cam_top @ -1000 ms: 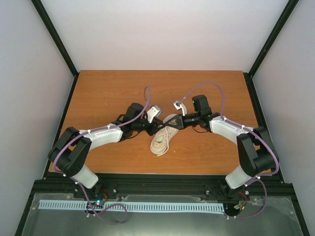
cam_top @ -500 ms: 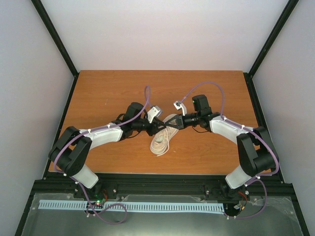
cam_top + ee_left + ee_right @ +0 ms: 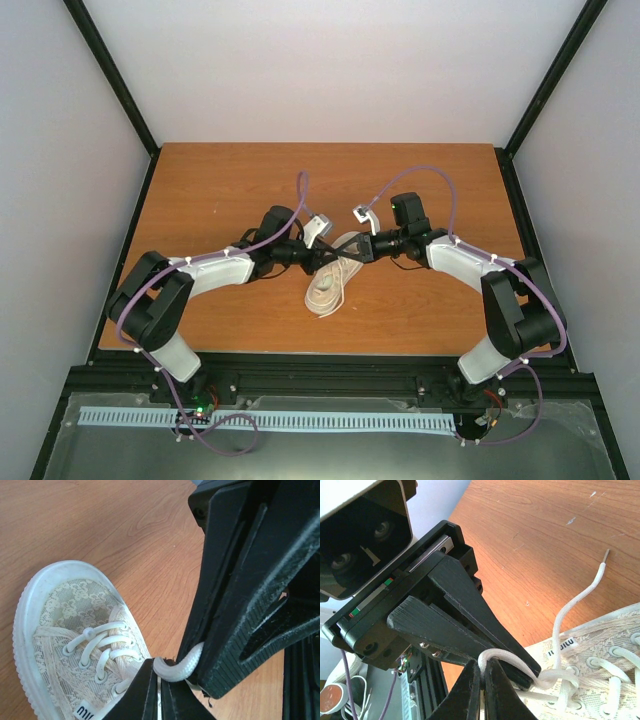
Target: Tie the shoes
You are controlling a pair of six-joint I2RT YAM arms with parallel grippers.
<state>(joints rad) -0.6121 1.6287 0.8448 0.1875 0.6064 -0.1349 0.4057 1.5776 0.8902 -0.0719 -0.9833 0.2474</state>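
The shoe (image 3: 325, 285) lies near the middle of the table (image 3: 220, 190), toe away from the arms' bases, with its tongue end between the two arms. Its lace (image 3: 177, 669) is threaded through the eyelets in neat crossed rows. In the right wrist view the strands meet in a small twisted knot (image 3: 560, 677) at the top of the tongue. One free end (image 3: 580, 597) curls away over the wood.

No bow shows yet, but a loop of lace rises from the knot around the left jaws. I judge that only the first crossing is done, and that finishing the loops, wrapping them and pulling tight are all left.

The left jaws are pressed together on a short bend of lace just above the tongue. The right jaws, tip to tip with them, pinch the same stretch of lace. The left arm (image 3: 215, 272) and right arm (image 3: 455, 255) reach in from either side and almost touch over the shoe.

No box, bowl or tray shows in any view. The shoe's own opening shows clear of the jaws, but I cannot tell what is in it.
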